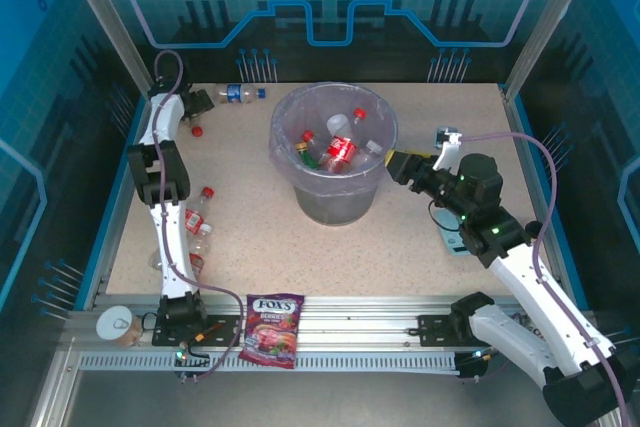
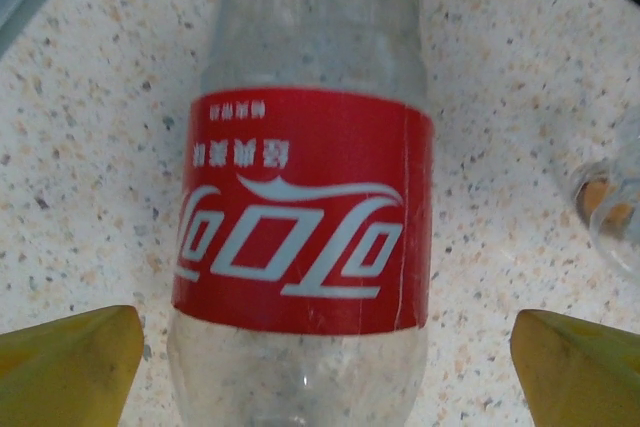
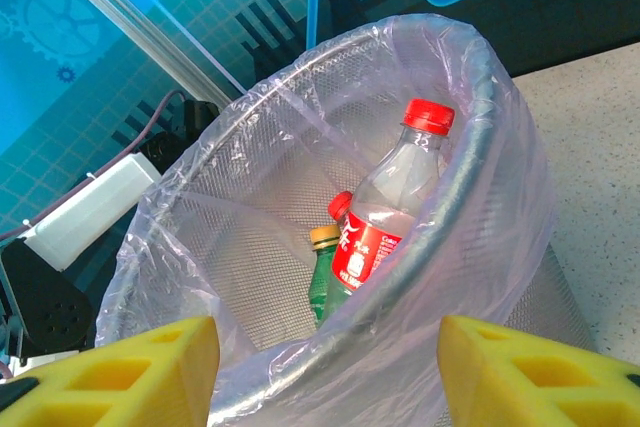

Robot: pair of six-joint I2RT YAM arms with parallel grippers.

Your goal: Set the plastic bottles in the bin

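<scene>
A clear plastic bottle with a red label (image 2: 305,207) lies on the speckled table between the wide yellow fingers of my left gripper (image 2: 325,367), which is open and not touching it. That gripper (image 1: 195,105) hangs over the far left corner, and a red cap (image 1: 197,130) peeks out beside it. A blue-labelled bottle (image 1: 240,94) lies nearby. Two more bottles (image 1: 200,212) rest beside the left arm. The grey bin (image 1: 335,197) with its lilac liner holds a red-capped bottle (image 3: 385,217) and a green one (image 3: 325,282). My right gripper (image 3: 330,377) is open and empty at the bin's right rim (image 1: 405,162).
A purple Fox's candy bag (image 1: 272,327) and a round tin can (image 1: 118,325) sit on the front rail. The neck of another clear bottle (image 2: 610,207) lies just right of the left gripper. Blue glass walls enclose the table on three sides.
</scene>
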